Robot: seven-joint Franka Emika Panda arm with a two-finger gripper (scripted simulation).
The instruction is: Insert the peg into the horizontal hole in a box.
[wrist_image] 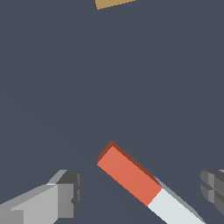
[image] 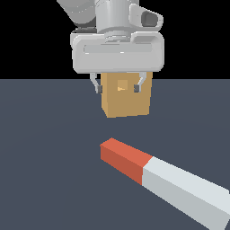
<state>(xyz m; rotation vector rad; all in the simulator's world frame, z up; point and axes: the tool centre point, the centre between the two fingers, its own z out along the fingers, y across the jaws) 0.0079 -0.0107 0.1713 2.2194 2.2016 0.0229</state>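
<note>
The peg (image: 161, 177) lies flat on the dark floor, its red-orange end toward the box and its pale end running off to the exterior view's right. The wrist view shows the same peg (wrist_image: 131, 175) lying slanted between my two fingers. The tan box (image: 126, 99) stands farther back, partly behind my hand, with its small square hole (image: 121, 86) facing the camera. A sliver of the box (wrist_image: 113, 3) shows in the wrist view. My gripper (image: 117, 85) hangs well above the floor, open, with nothing between the fingers (wrist_image: 65, 194).
The dark grey floor (image: 45, 157) spreads around the peg and the box, with no other objects on it in view.
</note>
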